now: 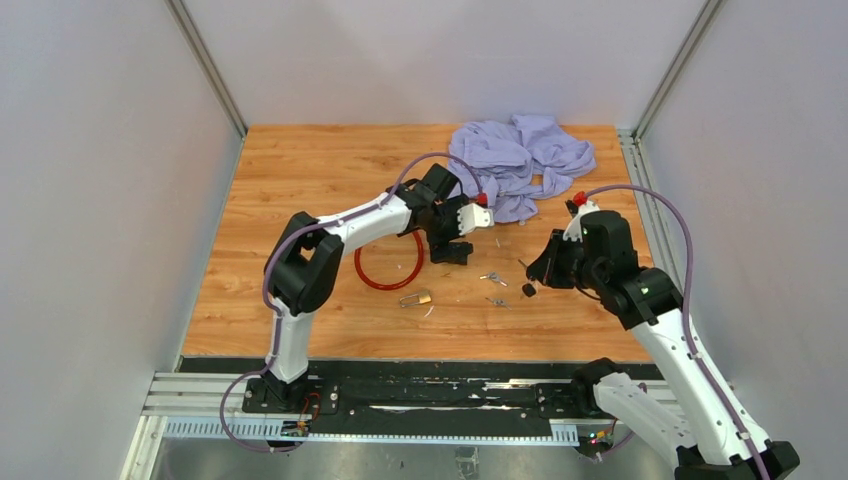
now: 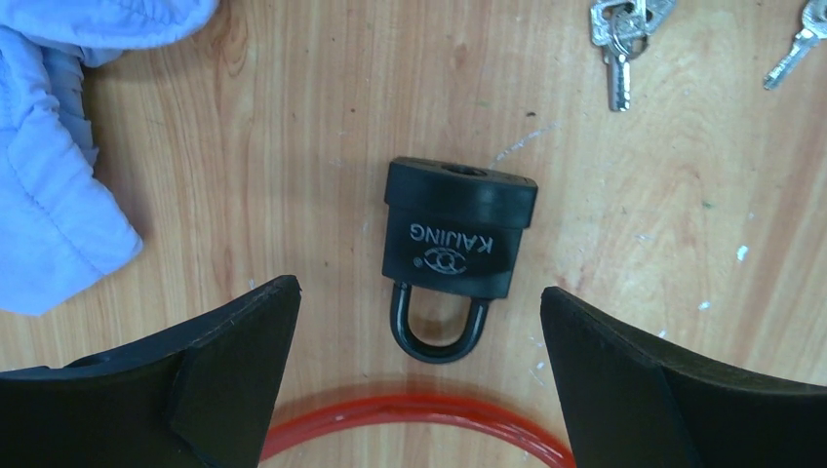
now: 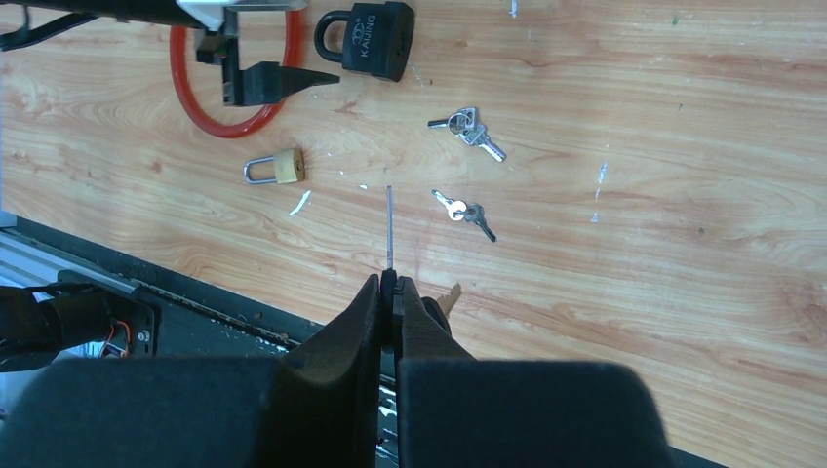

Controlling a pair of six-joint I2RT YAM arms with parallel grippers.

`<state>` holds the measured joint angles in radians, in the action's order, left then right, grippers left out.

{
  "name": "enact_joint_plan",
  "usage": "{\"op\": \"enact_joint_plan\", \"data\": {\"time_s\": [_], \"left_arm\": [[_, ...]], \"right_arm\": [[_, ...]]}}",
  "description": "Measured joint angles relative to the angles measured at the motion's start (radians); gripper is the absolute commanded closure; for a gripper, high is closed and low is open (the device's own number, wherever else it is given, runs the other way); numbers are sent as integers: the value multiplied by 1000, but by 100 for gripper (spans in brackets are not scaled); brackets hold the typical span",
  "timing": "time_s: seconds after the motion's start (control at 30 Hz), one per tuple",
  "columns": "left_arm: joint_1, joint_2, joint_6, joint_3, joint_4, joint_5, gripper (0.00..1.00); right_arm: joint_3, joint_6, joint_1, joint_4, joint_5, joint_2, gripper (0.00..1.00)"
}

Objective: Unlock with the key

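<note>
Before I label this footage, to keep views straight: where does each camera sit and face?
Top external: above and behind, looking down at the table; left arm, right arm show.
Left wrist: straight down on the black padlock; open left tool.
Right wrist: slanting across toward the padlock; shut right tool pinching a key.
Shared: padlock, red ring.
</note>
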<state>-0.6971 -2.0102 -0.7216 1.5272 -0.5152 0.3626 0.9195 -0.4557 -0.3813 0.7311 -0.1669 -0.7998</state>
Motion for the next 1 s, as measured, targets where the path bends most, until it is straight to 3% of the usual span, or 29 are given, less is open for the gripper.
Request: {"op": "enact_joint_plan", "data": {"time_s": [0.2,0.47,0.7,0.9,1.0], "left_arm": [[0,-60,-5,51,6,10,3],[0,-100,-5,71,-13,38,12],[0,-100,5,49,-8,66,30],[2,-96,14,-9,25,71,29],[1,-93,17,-18,40,72,34]], "right_arm": [[11,5,1,0,-13,2,99],[18,8,4,0,-31,4,99],[21,8,4,0,-47,3,99],[35,8,5,-2,-54,0,99],[35,8,5,-2,-59,1,99]]}}
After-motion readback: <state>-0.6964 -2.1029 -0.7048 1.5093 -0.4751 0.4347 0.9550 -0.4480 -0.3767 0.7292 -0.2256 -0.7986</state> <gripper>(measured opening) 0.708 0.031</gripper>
